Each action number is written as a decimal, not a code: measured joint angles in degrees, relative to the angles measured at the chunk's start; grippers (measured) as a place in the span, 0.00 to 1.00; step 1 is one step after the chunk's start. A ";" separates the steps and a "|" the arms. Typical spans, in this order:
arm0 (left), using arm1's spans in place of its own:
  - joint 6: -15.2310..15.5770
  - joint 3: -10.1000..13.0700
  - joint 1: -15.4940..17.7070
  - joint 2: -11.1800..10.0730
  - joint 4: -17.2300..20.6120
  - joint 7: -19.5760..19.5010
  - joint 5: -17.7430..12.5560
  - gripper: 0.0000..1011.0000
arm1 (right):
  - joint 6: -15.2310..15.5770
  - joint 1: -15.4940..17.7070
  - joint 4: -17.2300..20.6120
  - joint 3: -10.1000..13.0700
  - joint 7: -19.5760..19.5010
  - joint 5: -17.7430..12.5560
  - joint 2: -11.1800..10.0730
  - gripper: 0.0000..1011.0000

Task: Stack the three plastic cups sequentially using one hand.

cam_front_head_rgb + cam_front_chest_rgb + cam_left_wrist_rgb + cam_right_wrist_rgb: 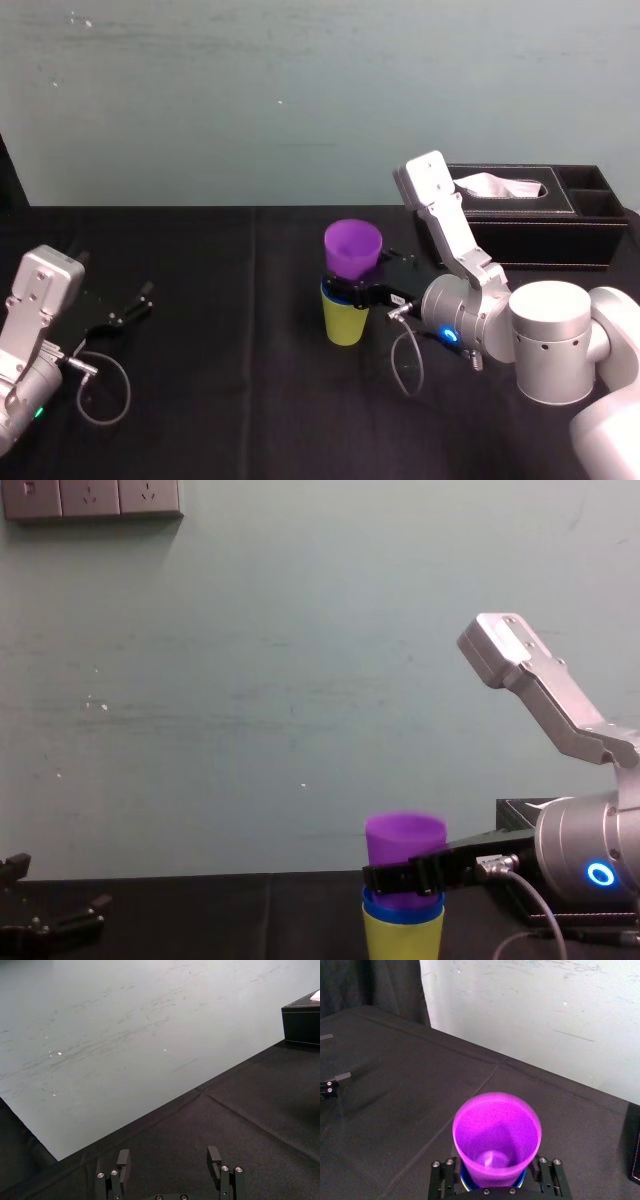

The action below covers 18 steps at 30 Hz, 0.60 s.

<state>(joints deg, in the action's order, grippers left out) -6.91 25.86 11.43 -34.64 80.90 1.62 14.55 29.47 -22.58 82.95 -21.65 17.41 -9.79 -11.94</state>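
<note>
Almost done: right hand (362, 291) is opening around the purple plastic tumbler (352, 248), nested in blue tumbler (403, 914) and yellow-green tumbler (346, 321); release under way; left hand (170, 1158) parked, fingers apart.

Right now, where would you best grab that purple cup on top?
Probably by its exposed upper wall, from the side: the purple cup stands upright, its lower part nested in the blue cup. The right gripper reaches in level from the robot's right; the left gripper sits parked at the left, open.

Nothing can be read: no lettering, brand or number on the purple cup (352, 247) or the tissue box (550, 235).
</note>
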 joint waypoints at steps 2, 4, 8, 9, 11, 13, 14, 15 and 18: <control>0.00 0.00 0.00 0.00 0.00 0.00 0.00 0.99 | 0.01 0.00 0.02 0.00 0.00 0.00 -0.01 0.82; 0.00 0.00 0.00 0.00 0.00 0.00 0.00 0.99 | 0.02 0.00 0.06 0.00 0.00 0.00 -0.01 0.88; 0.00 0.00 0.00 0.00 0.00 0.00 0.00 0.99 | 0.05 0.00 0.10 0.00 0.00 0.00 -0.03 0.96; 0.00 0.00 0.00 0.00 0.00 0.00 0.00 0.99 | 0.05 0.00 0.10 0.00 0.00 0.00 -0.04 0.99; 0.00 0.00 0.00 0.00 0.00 0.00 0.00 0.99 | 0.07 0.00 0.12 0.00 0.00 -0.01 -0.04 0.99; 0.00 0.00 0.00 0.00 0.00 0.00 0.00 0.99 | 0.08 0.00 0.13 0.00 -0.01 -0.01 -0.05 0.99; 0.00 0.00 0.00 0.00 0.00 0.00 0.00 0.99 | 0.09 0.00 0.13 0.00 -0.01 -0.01 -0.05 0.99; 0.00 0.00 0.00 0.00 0.00 0.00 0.00 0.99 | 0.10 0.00 0.14 0.00 -0.01 -0.01 -0.05 0.99; 0.00 0.00 0.00 0.00 0.00 0.00 0.00 0.99 | 0.11 0.00 0.16 0.00 -0.01 -0.01 -0.05 0.99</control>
<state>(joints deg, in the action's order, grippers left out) -6.91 25.86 11.43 -34.64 80.90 1.62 14.55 29.57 -22.58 83.11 -21.65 17.40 -9.80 -11.99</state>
